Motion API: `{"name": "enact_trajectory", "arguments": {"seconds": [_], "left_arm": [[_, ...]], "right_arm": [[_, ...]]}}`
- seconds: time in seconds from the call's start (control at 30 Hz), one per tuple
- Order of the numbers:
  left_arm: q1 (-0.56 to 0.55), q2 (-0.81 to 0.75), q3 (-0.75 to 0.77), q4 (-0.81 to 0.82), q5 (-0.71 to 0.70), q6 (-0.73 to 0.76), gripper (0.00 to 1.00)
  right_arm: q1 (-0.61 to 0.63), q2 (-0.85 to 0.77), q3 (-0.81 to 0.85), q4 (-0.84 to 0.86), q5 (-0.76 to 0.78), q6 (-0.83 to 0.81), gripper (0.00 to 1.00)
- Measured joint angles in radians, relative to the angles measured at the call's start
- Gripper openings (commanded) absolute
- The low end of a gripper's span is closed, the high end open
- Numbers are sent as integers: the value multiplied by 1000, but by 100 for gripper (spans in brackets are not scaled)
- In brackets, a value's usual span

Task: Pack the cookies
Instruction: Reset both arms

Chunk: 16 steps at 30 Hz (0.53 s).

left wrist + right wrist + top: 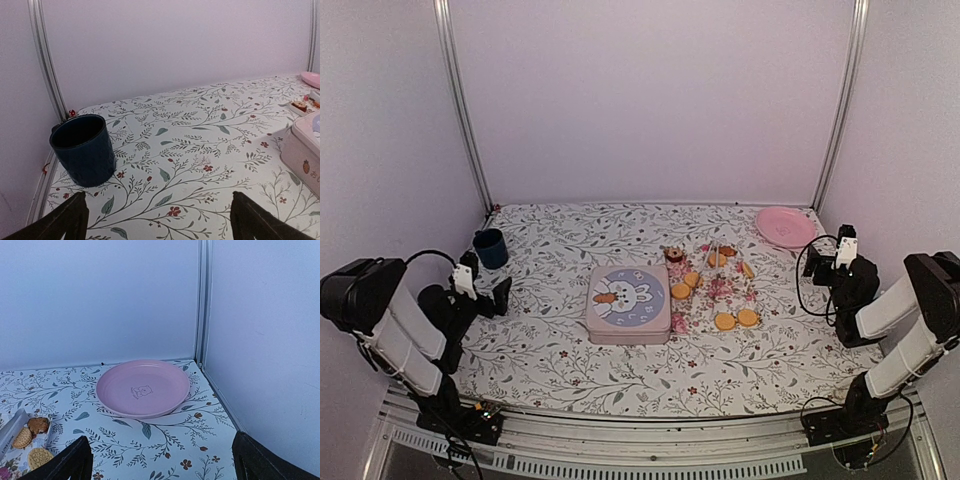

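Note:
Several orange-tan cookies [724, 321] and a dark brown one [673, 255] lie on a floral sheet [712, 292] right of centre. A pale pink tin [628, 304] with a rabbit lid sits shut beside them, and its corner [305, 150] shows in the left wrist view. Low at the table's left, my left gripper [492, 290] [157, 212] is open over bare cloth, with nothing between its fingers. At the right side my right gripper [818, 264] [160, 455] is open too, facing the pink plate. Three cookies [31, 432] show at that view's lower left.
A dark blue cup [490, 247] [84, 149] stands upright at the back left, just ahead of my left gripper. The pink plate [786, 226] [142, 388] lies in the back right corner. Walls and metal posts close in the table [570, 370] on three sides.

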Motion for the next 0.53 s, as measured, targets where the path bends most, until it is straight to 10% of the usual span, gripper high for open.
{"name": "enact_trajectory", "arguments": {"seconds": [0.53], "left_arm": [[0, 17, -3, 4, 16, 5, 99]], "right_arm": [[0, 2, 0, 10, -9, 0, 99]]}}
